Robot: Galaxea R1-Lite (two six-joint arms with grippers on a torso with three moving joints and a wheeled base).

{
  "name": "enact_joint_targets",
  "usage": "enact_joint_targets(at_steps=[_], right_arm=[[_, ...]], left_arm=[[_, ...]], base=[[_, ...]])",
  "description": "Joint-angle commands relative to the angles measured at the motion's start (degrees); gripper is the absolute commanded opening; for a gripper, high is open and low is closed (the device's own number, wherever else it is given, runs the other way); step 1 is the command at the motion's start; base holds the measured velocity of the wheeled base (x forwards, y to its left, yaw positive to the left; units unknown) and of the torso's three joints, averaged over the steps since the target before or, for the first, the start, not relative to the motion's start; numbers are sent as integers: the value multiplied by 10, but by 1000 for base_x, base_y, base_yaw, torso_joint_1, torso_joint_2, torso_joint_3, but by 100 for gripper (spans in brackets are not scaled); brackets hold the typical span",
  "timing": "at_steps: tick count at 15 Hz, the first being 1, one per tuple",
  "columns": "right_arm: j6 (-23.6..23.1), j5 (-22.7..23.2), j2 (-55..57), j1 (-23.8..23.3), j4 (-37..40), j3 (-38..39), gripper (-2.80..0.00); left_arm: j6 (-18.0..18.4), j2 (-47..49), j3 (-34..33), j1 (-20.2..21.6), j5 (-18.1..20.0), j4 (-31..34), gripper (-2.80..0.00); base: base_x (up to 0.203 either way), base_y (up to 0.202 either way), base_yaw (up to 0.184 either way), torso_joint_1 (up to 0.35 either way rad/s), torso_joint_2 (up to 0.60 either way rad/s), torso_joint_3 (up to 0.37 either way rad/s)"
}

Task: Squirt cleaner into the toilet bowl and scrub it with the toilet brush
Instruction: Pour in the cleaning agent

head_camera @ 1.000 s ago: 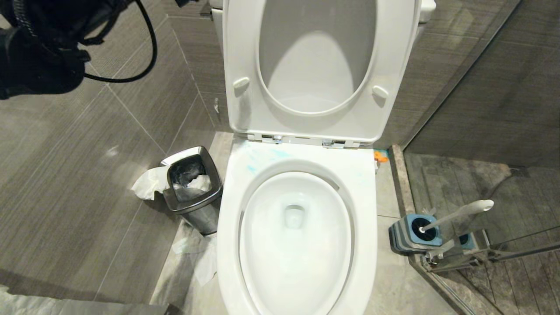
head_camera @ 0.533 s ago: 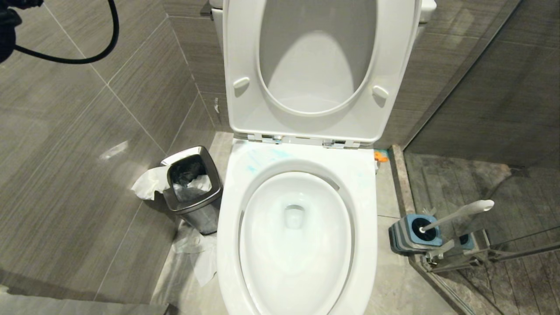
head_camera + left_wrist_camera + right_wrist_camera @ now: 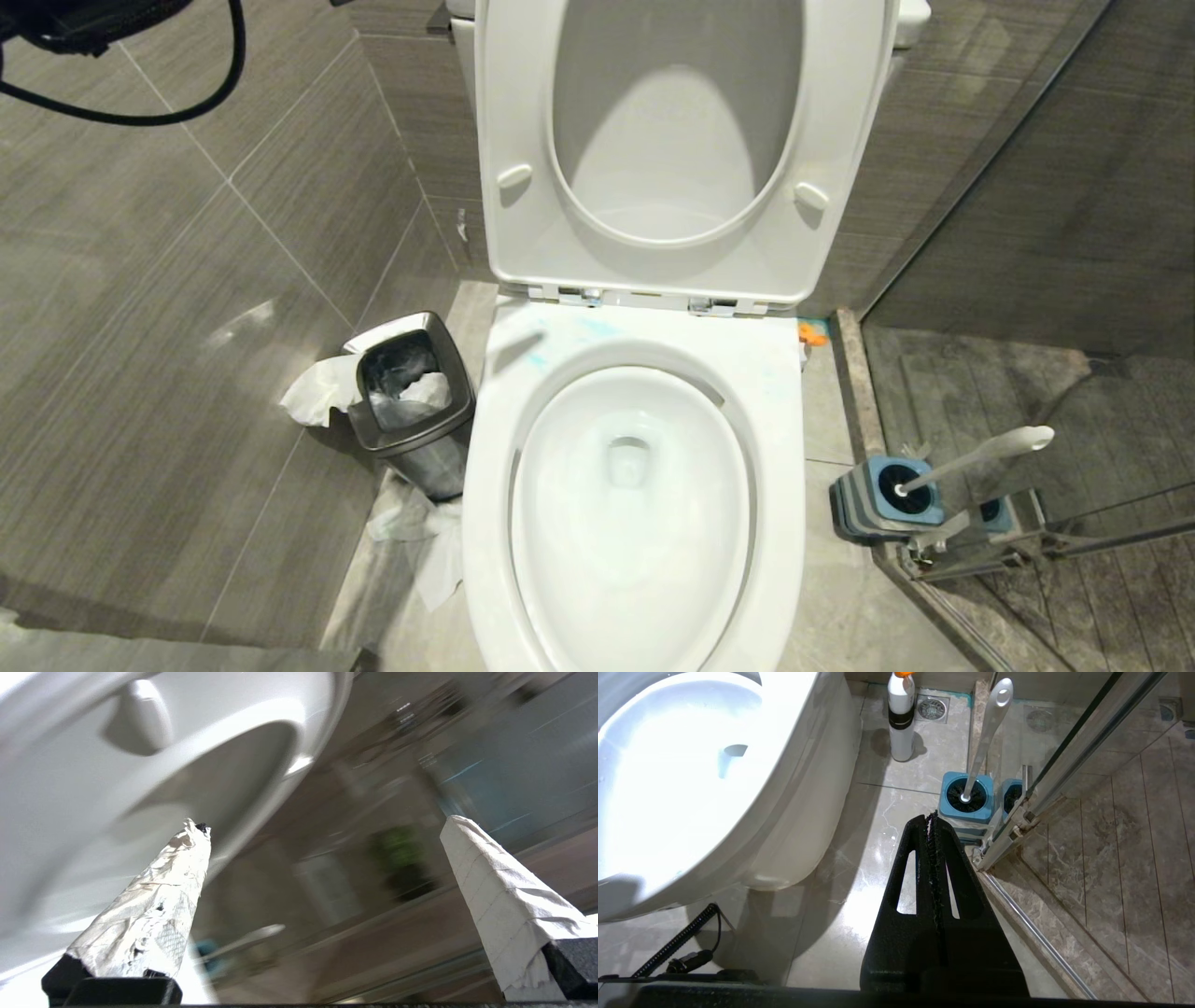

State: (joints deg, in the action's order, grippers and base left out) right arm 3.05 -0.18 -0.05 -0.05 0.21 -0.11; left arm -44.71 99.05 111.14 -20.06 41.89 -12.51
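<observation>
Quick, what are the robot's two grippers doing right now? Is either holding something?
Left gripper: open, holding nothing, up beside the raised toilet seat.
Right gripper: shut, holding nothing, above the floor near the toilet brush.

Floor (image 3: 868, 607): toilet bowl (image 3: 635, 523), bin (image 3: 411, 401)

The head view is evenly lit and sharp, with soft glare patches on the grey wall tiles (image 3: 243, 322) and a thin dark shadow streak on the rim of the toilet bowl (image 3: 775, 523) near the hinge. The left wrist view is heavily smeared by motion blur: the white seat (image 3: 93, 788) and the background are streaked and out of focus, and only the paper-wrapped fingers (image 3: 154, 924) look crisp, brightly lit with a blown-out white patch low down. In the right wrist view the bowl's inside glares to near white, the glossy floor (image 3: 878, 826) mirrors a bright light, and the bowl throws a broad shadow on it.
</observation>
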Motion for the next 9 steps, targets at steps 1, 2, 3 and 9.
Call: enact_joint_targets(at_steps=[1, 2, 3, 9], right_arm=[[0, 0, 0, 0, 0, 0, -280], [0, 0, 0, 0, 1, 0, -280], [0, 0, 0, 0, 1, 0, -280], [0, 0, 0, 0, 0, 0, -280]], left_arm=[[166, -27, 2, -3, -32, 81, 0], [193, -34, 2, -3, -55, 97, 0], [227, -43, 2, -3, -80, 113, 0], [396, -108, 4, -24, -268, 253, 0]], base=[[0, 0, 0, 0, 0, 0], [0, 0, 0, 0, 0, 0], [0, 0, 0, 0, 0, 0], [0, 0, 0, 0, 0, 0]])
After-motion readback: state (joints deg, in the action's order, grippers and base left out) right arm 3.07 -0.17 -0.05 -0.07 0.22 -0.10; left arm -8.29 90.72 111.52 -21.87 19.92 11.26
